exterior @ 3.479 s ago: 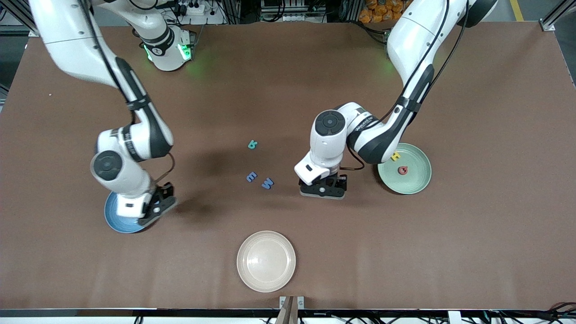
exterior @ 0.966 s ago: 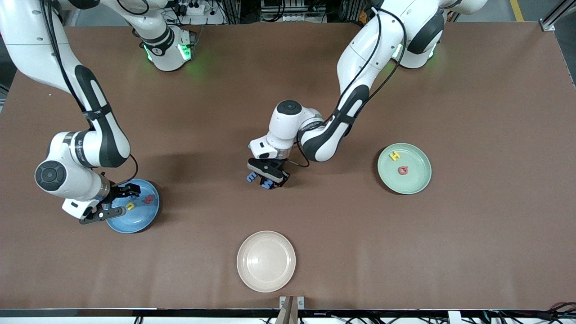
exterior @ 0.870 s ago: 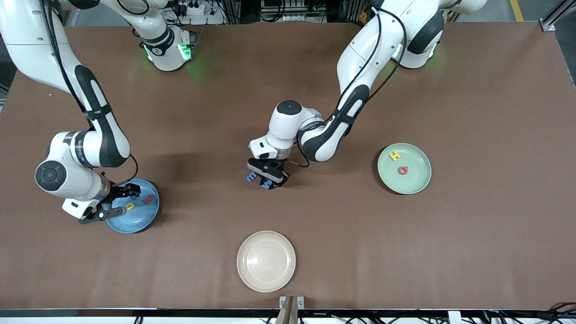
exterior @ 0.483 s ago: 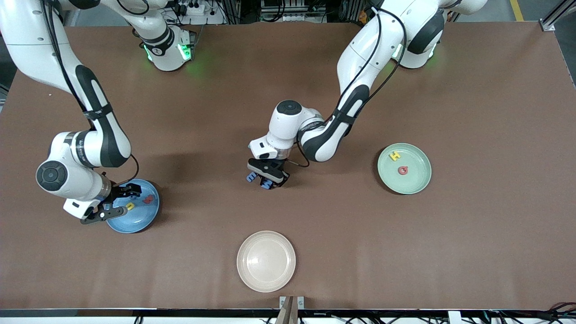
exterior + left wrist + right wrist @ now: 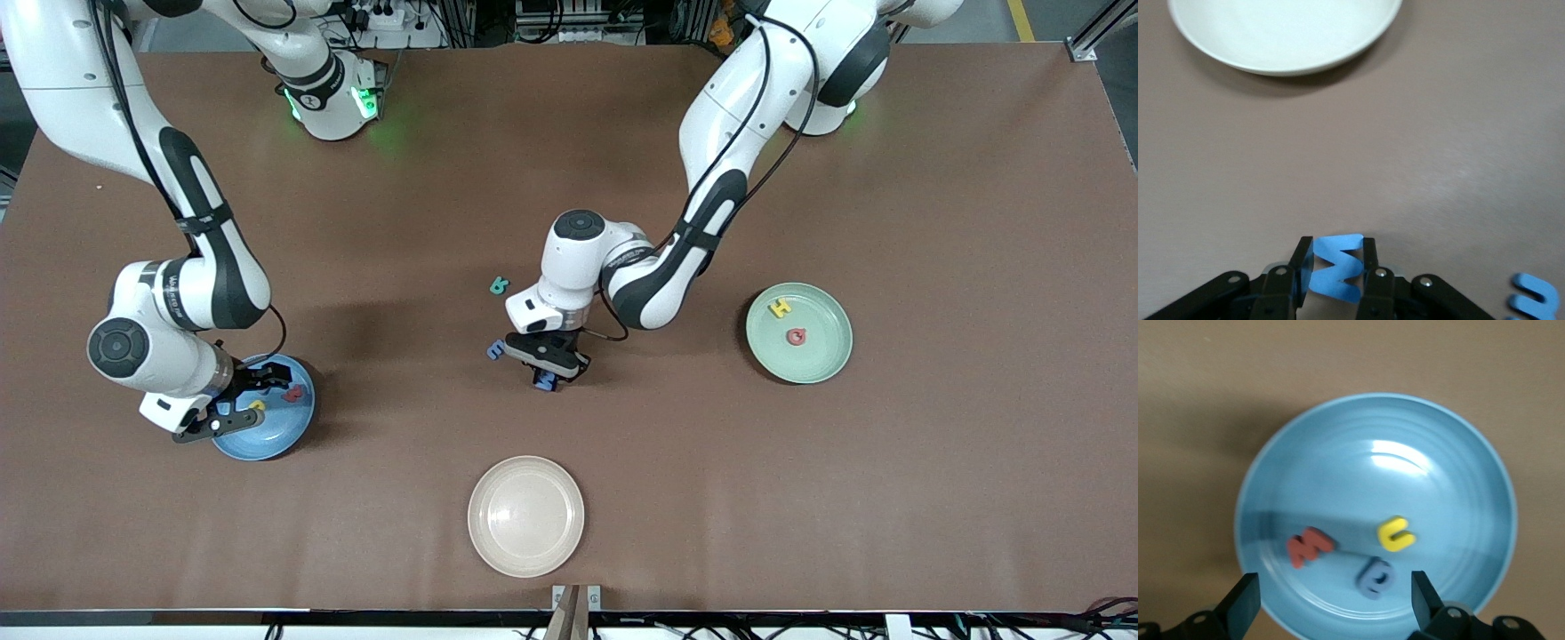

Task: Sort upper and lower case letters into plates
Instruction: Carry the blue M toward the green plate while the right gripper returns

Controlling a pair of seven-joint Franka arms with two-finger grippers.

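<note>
My left gripper [image 5: 546, 377] is shut on a blue letter M [image 5: 545, 382] and holds it just above the table's middle; in the left wrist view the M [image 5: 1336, 267] stands between the fingers [image 5: 1300, 267]. A blue letter E [image 5: 495, 349] lies beside it, and a teal letter [image 5: 499, 285] lies farther from the front camera. The pale green plate [image 5: 822, 351] holds a yellow H [image 5: 781, 308] and a red letter [image 5: 797, 336]. My right gripper [image 5: 233, 402] is open over the blue plate [image 5: 267, 436], which holds a red [image 5: 1310, 545], a yellow [image 5: 1395, 533] and a dark blue letter [image 5: 1373, 577].
A cream plate [image 5: 525, 516] with nothing in it sits near the table's front edge, nearer to the front camera than the held M; it also shows in the left wrist view [image 5: 1285, 33]. Bare brown table surrounds the plates.
My left gripper came from near the green plate to the blue M, shut on it and has now lifted it slightly, uncovering the teal letter. My right gripper shifted a little over the blue plate.
</note>
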